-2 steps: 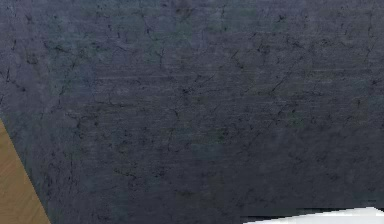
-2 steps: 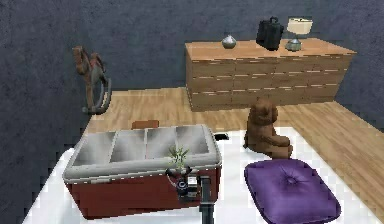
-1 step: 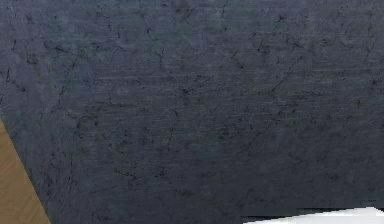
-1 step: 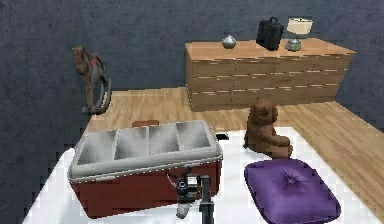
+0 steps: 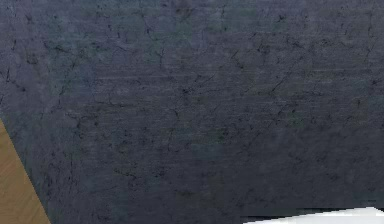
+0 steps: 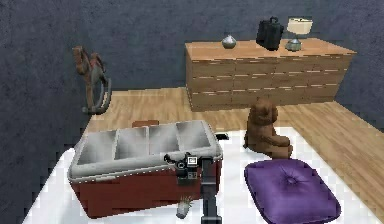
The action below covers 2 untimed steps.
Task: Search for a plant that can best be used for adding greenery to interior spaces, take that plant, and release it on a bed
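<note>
Close by the red box (image 6: 110, 190), gripper (image 6: 184, 172), load unclear.

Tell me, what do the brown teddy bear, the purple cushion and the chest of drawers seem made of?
The brown seated teddy bear looks like soft plush: matte, rounded. The purple square cushion seems fabric, puffed and dimpled. The light-brown chest of drawers looks like wood, warm-toned and matte, possibly veneer.

Teddy bear (image 6: 266, 128), purple cushion (image 6: 292, 190), wooden dresser (image 6: 268, 75)
</note>
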Available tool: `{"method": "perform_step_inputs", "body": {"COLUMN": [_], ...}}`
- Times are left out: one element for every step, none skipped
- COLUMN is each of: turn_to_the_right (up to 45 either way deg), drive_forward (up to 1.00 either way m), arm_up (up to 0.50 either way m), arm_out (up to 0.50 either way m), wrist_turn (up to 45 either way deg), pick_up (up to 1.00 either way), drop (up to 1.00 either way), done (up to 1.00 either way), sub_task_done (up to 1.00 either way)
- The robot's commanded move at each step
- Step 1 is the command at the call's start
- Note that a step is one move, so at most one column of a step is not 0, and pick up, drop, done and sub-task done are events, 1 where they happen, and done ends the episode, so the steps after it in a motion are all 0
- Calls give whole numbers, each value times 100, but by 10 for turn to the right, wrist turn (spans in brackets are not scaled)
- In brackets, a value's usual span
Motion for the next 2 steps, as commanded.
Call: {"method": "perform_step_inputs", "body": {"turn_to_the_right": [0,0], "drive_forward": [0,0], "arm_up": [0,0], "arm_out": [-8,0], "wrist_turn": [0,0], "pick_up": [0,0], "drop": [0,0], "done": [0,100], "sub_task_done": [0,0]}}
